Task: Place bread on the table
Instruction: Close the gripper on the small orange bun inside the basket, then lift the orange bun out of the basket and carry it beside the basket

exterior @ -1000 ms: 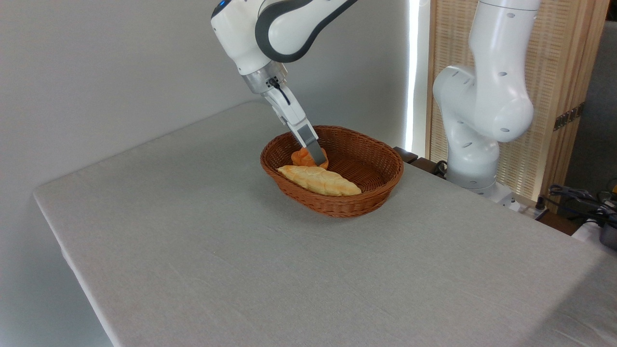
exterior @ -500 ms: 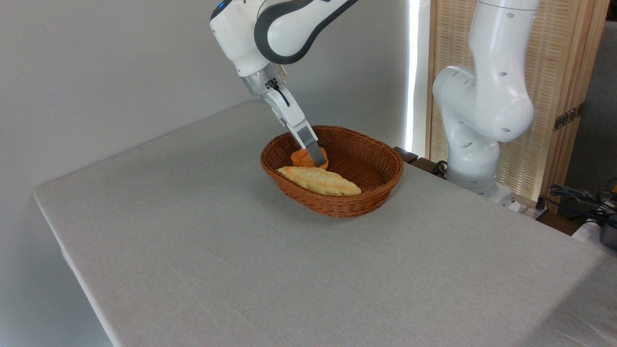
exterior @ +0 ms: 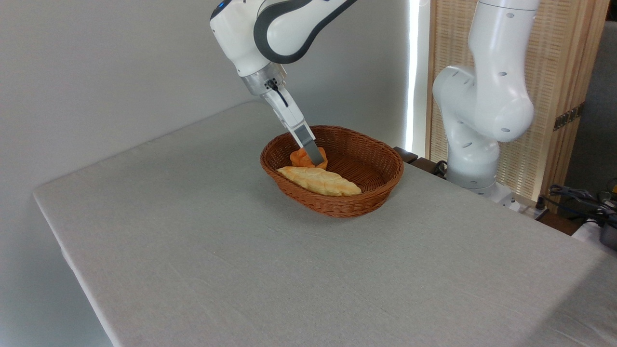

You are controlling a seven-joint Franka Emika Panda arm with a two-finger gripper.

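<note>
- Presently, the bread (exterior: 302, 157), a small orange-brown bun with a lumpy top, is found inside the brown wicker basket (exterior: 376, 193), toward its back left part.
- The gripper (exterior: 315, 156) is reached down at a slant into the basket, with one grey finger (exterior: 311, 148) seen laid across the front of the bun.
- The other finger is hidden behind the bun, so it cannot be told whether the jaws are clamped on the bun or merely set about it.
- A longer pale-yellow loaf (exterior: 319, 180) is laid in the basket just in front of the bun, close against it.
- The basket is stood on the light grey tabletop (exterior: 217, 250), toward its far side.
- The arm's white base (exterior: 475, 144) is seen beyond the tabletop's right edge.
</note>
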